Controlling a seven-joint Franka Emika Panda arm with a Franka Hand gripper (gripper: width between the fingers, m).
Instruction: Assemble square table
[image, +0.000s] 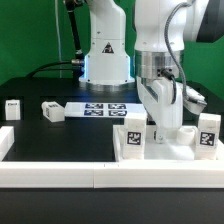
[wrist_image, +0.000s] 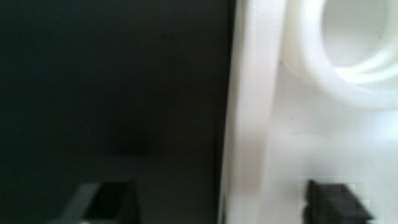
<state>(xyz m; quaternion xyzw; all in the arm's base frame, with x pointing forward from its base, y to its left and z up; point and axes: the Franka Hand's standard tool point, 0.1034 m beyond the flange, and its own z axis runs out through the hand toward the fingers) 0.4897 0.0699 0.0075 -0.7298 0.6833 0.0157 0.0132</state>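
So from the exterior view's left: one loose leg (image: 13, 108) lies on the black table (image: 50, 135), and a second loose leg (image: 52, 111) is near it. The marker board (image: 105, 110) sits flat further along. The square panel (image: 160, 152) is toward the exterior view's right, just behind the white border rail (image: 60, 172). An upright leg (image: 133, 133) stands at its left end, and another upright leg (image: 208, 131) stands at the right. The claw (image: 165, 128) hangs right over the panel between them. In the wrist view the claw (wrist_image: 214, 200) is spread apart, straddling the panel's edge. One fingertip (wrist_image: 98, 200) is over the table and the other is over the white panel, near a round corner hole (wrist_image: 356, 60).
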